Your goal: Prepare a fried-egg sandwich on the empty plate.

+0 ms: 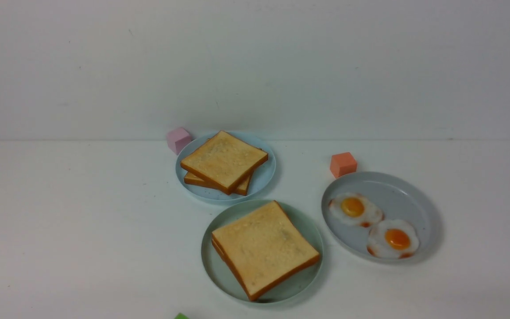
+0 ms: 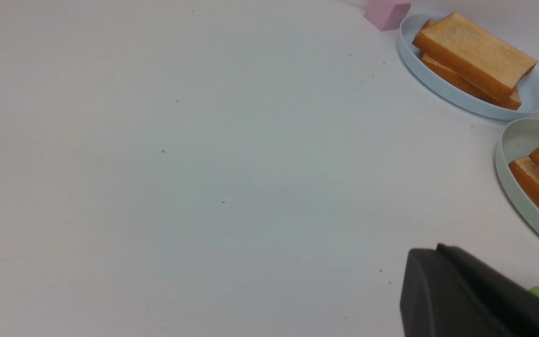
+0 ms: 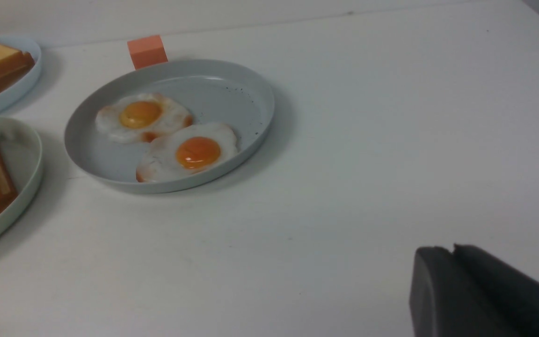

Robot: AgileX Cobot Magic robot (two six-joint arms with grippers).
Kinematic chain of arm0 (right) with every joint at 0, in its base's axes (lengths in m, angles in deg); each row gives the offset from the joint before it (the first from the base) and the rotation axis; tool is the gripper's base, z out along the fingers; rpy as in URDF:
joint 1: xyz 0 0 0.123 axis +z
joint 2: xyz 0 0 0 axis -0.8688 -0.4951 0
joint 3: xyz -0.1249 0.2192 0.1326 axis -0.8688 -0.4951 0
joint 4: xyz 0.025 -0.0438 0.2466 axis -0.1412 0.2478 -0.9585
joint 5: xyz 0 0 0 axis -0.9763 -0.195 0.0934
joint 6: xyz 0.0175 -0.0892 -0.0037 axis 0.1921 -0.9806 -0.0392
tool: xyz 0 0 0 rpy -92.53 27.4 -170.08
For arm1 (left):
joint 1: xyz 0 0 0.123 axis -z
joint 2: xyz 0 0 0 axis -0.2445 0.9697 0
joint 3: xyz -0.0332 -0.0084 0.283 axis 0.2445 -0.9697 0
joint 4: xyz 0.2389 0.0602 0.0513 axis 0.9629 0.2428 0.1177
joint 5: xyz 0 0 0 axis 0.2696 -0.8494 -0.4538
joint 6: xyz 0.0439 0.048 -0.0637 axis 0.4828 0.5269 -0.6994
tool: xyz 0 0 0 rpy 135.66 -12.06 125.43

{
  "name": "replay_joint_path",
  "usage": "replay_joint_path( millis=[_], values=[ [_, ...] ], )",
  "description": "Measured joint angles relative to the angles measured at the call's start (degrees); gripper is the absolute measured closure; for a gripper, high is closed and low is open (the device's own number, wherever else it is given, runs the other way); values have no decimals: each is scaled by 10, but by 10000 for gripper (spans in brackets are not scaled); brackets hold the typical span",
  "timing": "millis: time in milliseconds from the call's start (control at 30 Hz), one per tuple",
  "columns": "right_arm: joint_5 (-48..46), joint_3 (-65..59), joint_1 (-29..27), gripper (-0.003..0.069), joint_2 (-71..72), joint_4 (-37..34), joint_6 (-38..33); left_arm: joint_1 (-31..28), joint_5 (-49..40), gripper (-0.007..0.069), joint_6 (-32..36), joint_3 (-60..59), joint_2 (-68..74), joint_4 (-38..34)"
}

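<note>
On the mint-green plate (image 1: pixel 216 271), in the middle near the front, lies the sandwich (image 1: pixel 264 248): two golden toast slices stacked, the top one slightly askew. No egg shows between them. Neither gripper appears in the front view. In the left wrist view my left gripper (image 2: pixel 438 249) hangs over bare table, well short of the plate (image 2: pixel 515 145), its dark fingers pressed together on nothing. My right gripper (image 3: pixel 452 248) is likewise shut and empty over bare table, away from the grey plate (image 3: pixel 213 89).
A light-blue plate (image 1: pixel 261 177) behind holds two stacked toast slices (image 1: pixel 224 160). The grey plate (image 1: pixel 396 195) at right carries two fried eggs (image 1: pixel 354 209). A pink cube (image 1: pixel 178 139), an orange cube (image 1: pixel 343 165) and a green block (image 1: pixel 181 316) stand on the white table.
</note>
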Motion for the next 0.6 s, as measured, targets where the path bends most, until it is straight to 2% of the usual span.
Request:
replay_joint_path(
  millis=[600],
  values=[
    [0,0,0,565,0,0,0,0,1,598,0,0,0,0]
  ],
)
